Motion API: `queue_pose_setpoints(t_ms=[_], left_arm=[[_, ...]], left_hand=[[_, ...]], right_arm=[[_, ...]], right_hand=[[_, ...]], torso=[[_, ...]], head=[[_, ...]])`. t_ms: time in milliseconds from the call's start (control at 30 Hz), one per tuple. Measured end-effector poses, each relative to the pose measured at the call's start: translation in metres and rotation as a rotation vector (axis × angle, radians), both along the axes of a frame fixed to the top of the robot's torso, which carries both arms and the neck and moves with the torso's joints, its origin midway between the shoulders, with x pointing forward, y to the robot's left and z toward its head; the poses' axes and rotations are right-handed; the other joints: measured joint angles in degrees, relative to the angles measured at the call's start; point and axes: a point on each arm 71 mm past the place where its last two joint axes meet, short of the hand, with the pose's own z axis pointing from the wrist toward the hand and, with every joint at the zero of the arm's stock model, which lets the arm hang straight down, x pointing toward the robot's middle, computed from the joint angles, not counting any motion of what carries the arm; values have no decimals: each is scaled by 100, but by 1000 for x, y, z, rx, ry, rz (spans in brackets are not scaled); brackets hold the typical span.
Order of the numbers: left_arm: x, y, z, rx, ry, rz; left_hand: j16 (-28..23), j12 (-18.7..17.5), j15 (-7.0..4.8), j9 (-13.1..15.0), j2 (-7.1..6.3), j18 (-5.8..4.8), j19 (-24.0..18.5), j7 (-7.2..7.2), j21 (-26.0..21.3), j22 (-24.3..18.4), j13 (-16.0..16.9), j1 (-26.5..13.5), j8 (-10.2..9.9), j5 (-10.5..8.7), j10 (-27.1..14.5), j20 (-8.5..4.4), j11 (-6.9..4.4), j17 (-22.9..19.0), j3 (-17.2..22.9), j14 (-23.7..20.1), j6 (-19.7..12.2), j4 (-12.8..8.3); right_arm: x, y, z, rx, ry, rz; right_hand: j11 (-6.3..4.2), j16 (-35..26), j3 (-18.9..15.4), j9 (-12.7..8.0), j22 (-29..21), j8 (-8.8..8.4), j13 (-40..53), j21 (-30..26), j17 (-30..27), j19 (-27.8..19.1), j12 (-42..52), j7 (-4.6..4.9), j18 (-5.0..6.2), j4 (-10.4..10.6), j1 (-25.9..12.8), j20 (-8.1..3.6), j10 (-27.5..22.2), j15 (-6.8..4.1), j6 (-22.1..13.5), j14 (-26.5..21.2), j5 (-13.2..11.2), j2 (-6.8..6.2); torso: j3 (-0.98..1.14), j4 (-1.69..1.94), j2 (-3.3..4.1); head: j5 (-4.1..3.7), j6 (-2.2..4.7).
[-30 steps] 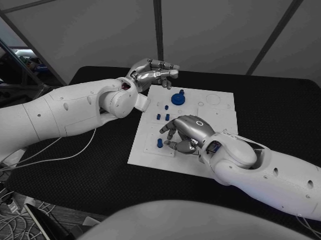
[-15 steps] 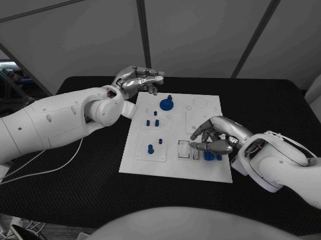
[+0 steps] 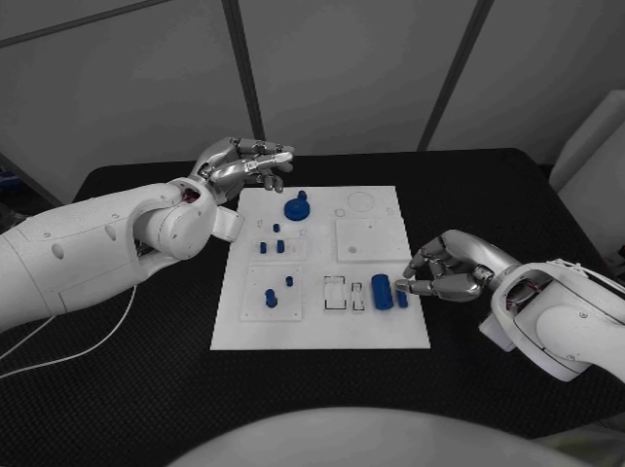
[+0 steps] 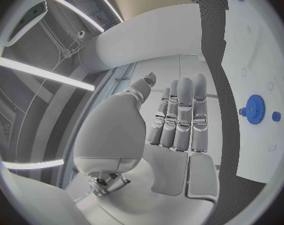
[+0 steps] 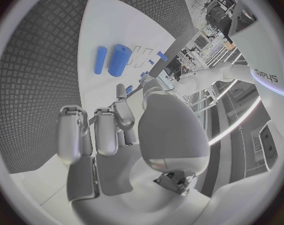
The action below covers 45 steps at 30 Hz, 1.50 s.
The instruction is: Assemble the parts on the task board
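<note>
a: head view first. where's the task board (image 3: 319, 331)?

b: flat in the middle of the black table (image 3: 144, 379), a white plate. near its far edge stands a blue gear-like part (image 3: 297, 208). below that, a few small blue pegs (image 3: 271, 246) stand in a group on the left half, and another blue peg (image 3: 271, 298) stands in a square recess lower down. near the right edge two blue cylinders (image 3: 383, 292) lie side by side, just beside some small rectangular slots.

a: and the hands?

b: the left hand (image 3: 239, 162) hangs over the table just beyond the board's far left corner, fingers curled loosely, nothing in them. the right hand (image 3: 451, 271) sits at the board's right edge, just beside the two cylinders, fingers bent inward. i can't see anything between them, though the fingertips are small here, so that's my best reading.

a: left wrist view?

b: the left hand (image 4: 170, 120) has its fingers straight and close together, the palm bare, holding nothing. the board (image 4: 257, 60) runs along one side, with the gear part (image 4: 253, 108) and a small peg (image 4: 276, 116) on it, well apart from the fingers.

a: right wrist view?

b: the right hand (image 5: 110, 130) has its fingers (image 5: 71, 135) curled down, slightly parted, with nothing gripped. beyond the fingertips the board (image 5: 116, 25) carries the two blue cylinders (image 5: 113, 60), lying parallel, near the fingers but not touching them. the slots sit just past them.
</note>
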Motion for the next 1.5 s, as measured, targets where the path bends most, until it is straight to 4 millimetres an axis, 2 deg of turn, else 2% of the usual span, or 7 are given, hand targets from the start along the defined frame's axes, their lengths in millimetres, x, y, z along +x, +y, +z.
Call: queue_pose_setpoints(t_ms=[133,467,600,633,667,1067,1500], left_arm=[[-1,-1,0,0,0,-2],[-1,-1,0,0,0,-2],[-1,-1,0,0,0,-2],[-1,-1,0,0,0,-2],[-1,-1,0,0,0,-2],[-1,-3,0,-2,0,-7],[-1,-2,0,-3,1,-11]], left_hand=[[3,39,0,0,4,1,0,0,-2,-11,15,-40,21,0,-2,0,-2,0,-71,0,0,27],[3,84,0,0,-1,-1,25,0,-23,-23,25,-44,21,0,-16,17,-16,-5,-133,0,0,42],[3,94,0,-1,-1,-5,42,0,-23,-23,27,-44,21,0,-22,-1,-22,-4,-141,0,0,49],[3,94,0,-1,-1,-269,42,0,-23,-23,28,-44,21,0,-22,-1,-22,-4,-141,0,0,50],[3,94,0,-1,-1,-438,42,0,-23,-23,27,-44,21,0,-22,-1,-22,-4,-141,0,0,50],[3,94,0,-1,-1,-435,42,1,-23,-23,27,-44,21,0,-21,-1,-22,-8,-141,0,0,50],[3,94,0,-1,-1,-434,42,1,-46,-31,35,-44,42,0,-21,-1,-22,-8,-157,0,0,66]], right_arm=[[-2,3,-6,-27,9,-21],[2,17,-13,-67,-13,-41],[4,22,-15,-75,-18,-44],[4,24,-15,-76,-19,-45],[5,25,-16,-78,-20,-45],[11,33,-24,-99,-8,-50],[10,38,-34,-133,24,-42]], right_hand=[[0,34,-157,55,0,91,96,14,69,27,49,-9,1,139,21,5,0,0,-32,0,63,21],[21,72,-337,78,-1,124,156,40,157,36,62,31,2,193,30,-4,21,1,-153,0,69,30],[21,72,-370,83,-1,124,165,40,172,36,62,15,2,194,30,-4,20,1,-169,0,69,30],[21,72,-370,83,-1,124,168,40,172,36,62,33,2,194,31,-4,20,1,-188,-1,69,30],[21,72,-370,83,-1,124,174,40,172,36,61,35,3,194,31,-4,20,1,-189,-1,69,30],[21,104,-432,102,-2,147,202,46,200,56,84,19,3,191,31,17,20,1,-205,-1,69,30],[21,104,-524,132,-2,220,233,62,230,56,85,39,4,193,53,18,20,1,-225,-1,-65,52]], torso=[[0,-12,-7],[-10,-4,-8],[-10,-4,-3],[-10,-4,0],[-11,-4,1],[-17,-4,3],[-21,-11,3]], head=[[14,-16],[31,-41],[46,-47],[52,-53],[53,-54],[55,-75],[108,-105]])
